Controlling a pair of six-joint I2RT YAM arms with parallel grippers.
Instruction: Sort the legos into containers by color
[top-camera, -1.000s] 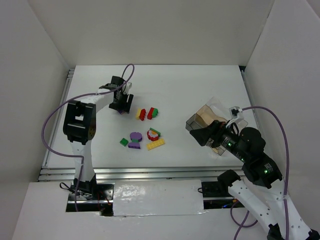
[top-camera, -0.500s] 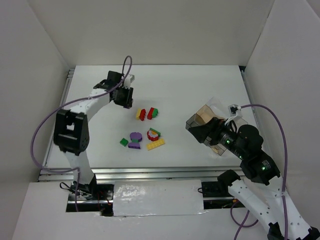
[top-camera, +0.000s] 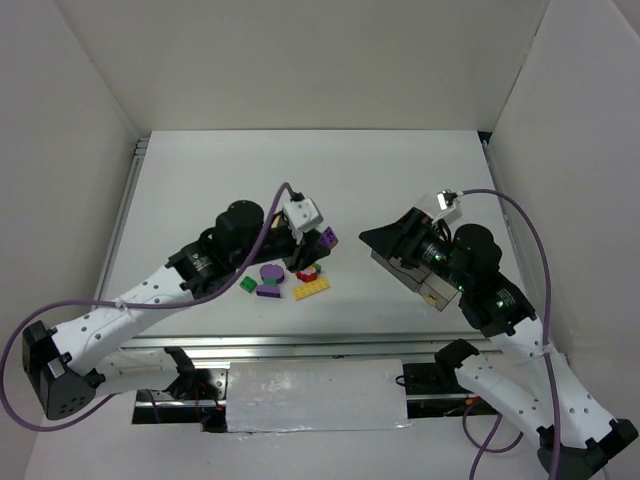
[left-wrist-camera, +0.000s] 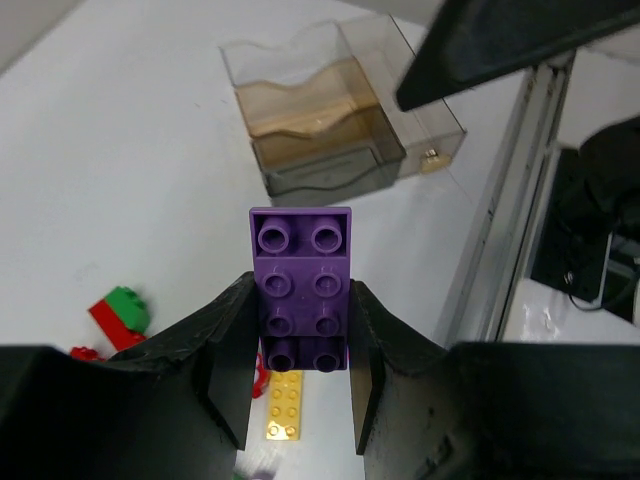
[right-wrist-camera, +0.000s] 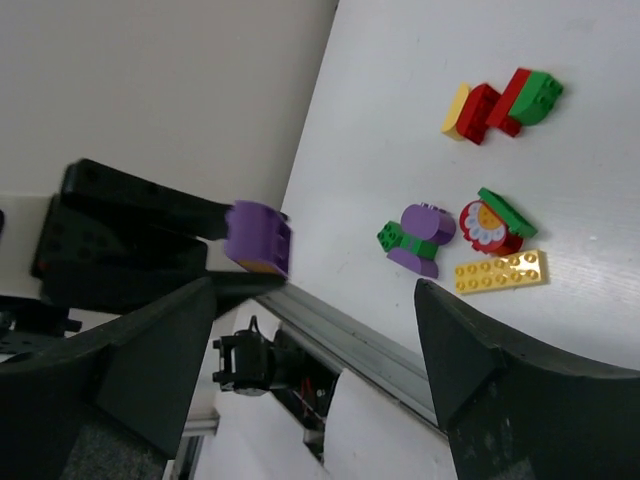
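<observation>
While the left gripper is clenched on a purple brick — the brick stands out past the fingertips, lifted above the table — the other legos lie loose below it: a green brick, a round purple piece, a yellow plate. A red, yellow and green cluster lies apart from them. Further right the box sits near the table's right edge. Over it hangs the right gripper, fingers spread wide.
</observation>
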